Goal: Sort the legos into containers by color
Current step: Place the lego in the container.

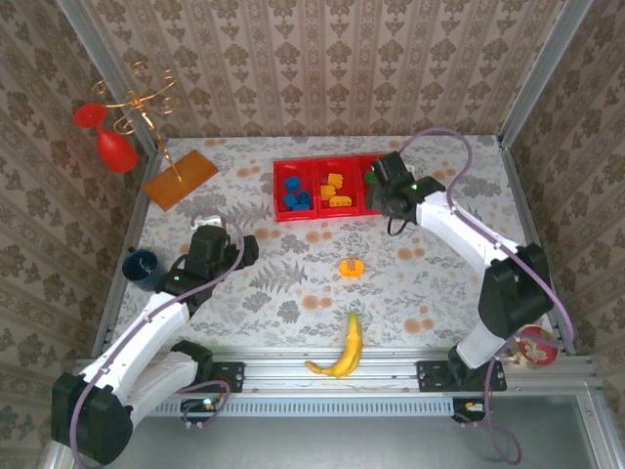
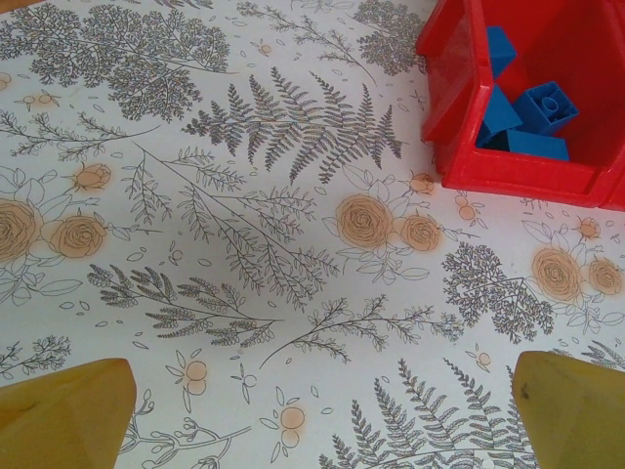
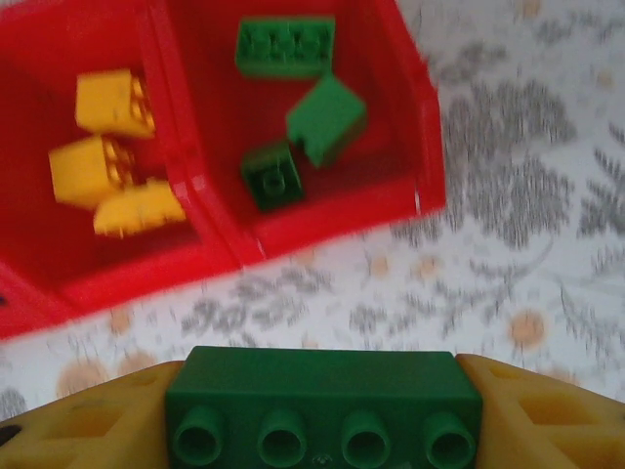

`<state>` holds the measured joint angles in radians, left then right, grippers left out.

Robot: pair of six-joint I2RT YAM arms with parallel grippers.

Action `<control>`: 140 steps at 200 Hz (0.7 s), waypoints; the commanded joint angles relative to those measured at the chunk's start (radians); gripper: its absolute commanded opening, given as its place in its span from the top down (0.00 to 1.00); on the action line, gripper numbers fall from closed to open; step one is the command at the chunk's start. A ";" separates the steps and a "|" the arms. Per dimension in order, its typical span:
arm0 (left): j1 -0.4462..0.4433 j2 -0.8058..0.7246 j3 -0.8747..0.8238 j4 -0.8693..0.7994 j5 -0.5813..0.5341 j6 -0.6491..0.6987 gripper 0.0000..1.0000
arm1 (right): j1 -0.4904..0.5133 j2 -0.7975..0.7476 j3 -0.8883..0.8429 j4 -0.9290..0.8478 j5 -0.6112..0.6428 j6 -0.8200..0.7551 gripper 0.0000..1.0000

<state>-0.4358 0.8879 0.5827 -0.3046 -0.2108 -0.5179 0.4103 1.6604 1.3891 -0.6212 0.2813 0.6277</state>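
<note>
A: Left gripper [image 1: 220, 239]?
B: Spread wide, nothing in it. Hanging over bare surface [image 2: 244, 293] at left centre of the top view, short of the red tray [image 1: 322, 217]. Likely parked there to leave the tray free for the other arm.
A: Tray, left to right?
B: Left compartment: blue bricks [image 1: 293, 193], several, heaped, seen also at upper right of the left wrist view. Middle compartment: yellow bricks [image 3: 115, 101], three, lying loose. Right compartment: green bricks [image 3: 326, 119], three, one flat, two tilted. No mixed colours, as far as visible.
A: Right gripper [image 3: 322, 430]?
B: Clamped on a green brick [image 3: 322, 386], studs toward the camera, pinched by its short ends between the yellow fingers [image 3: 88, 420]. Sitting at the tray's right end in the top view, green compartment just ahead in the wrist view, brick not in it yet. End grip probably chosen for a flat drop.
A: Anything left out?
B: One orange piece [image 1: 352, 266], alone on the surface, centre of the top view, below the tray. Probably next after the green drop.
</note>
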 commanded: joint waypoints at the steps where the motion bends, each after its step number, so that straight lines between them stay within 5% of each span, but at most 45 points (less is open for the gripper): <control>1: 0.009 -0.012 0.012 -0.017 -0.016 -0.019 0.00 | -0.040 0.105 0.107 0.022 0.015 -0.093 0.61; 60: 0.015 -0.008 0.015 -0.020 -0.010 -0.015 0.00 | -0.109 0.371 0.406 -0.009 -0.014 -0.149 0.58; 140: 0.018 0.022 0.032 -0.010 0.022 0.006 0.00 | -0.148 0.515 0.549 -0.040 -0.045 -0.158 0.45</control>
<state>-0.4271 0.8967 0.5831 -0.3077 -0.2062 -0.5205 0.2680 2.1368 1.8942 -0.6182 0.2565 0.4919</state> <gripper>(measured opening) 0.999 0.625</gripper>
